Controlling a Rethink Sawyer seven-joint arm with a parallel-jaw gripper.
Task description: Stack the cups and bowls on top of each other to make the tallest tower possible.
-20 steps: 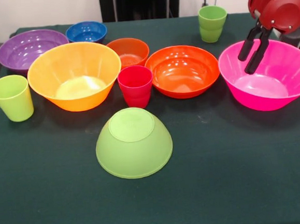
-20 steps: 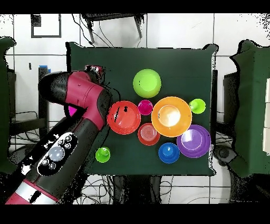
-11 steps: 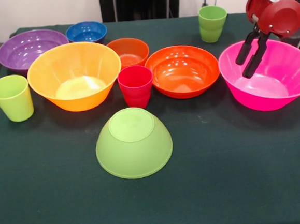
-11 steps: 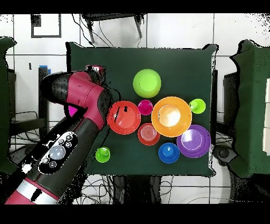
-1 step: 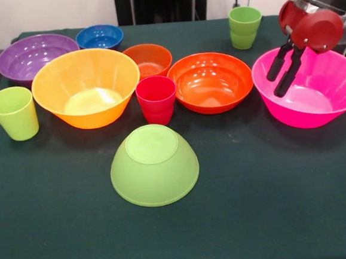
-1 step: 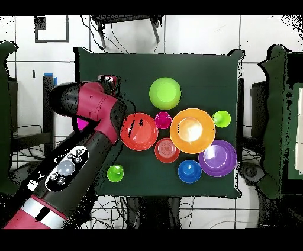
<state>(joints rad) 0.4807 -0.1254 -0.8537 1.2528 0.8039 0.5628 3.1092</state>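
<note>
No tower stands yet: every bowl and cup rests singly on the dark green table [image 5: 276,217]. In the front view the lime green bowl [image 5: 154,164] lies rim-down at the near centre, its flat base up, glossy and apart from the rest. Behind it stands the red-pink cup [image 5: 156,99], between the large yellow-orange bowl [image 5: 86,87] on the left and the medium orange bowl [image 5: 210,81] on the right. The small dark orange bowl [image 5: 148,59], the small blue bowl [image 5: 99,36] and the purple bowl [image 5: 34,56] sit farther back; one light green cup [image 5: 13,112] is at the left edge, the other green cup [image 5: 245,26] at the back, right of centre. The large pink bowl [image 5: 308,86] sits upright at the right, and the gripper [image 5: 278,82] hangs higher than its rim and nearer the front camera, with its two black fingers [image 5: 290,70] spread apart, nothing between them. The overhead view hides the pink bowl almost wholly under the red arm [image 6: 89,136], showing only a sliver, but shows the layout across the table.
</note>
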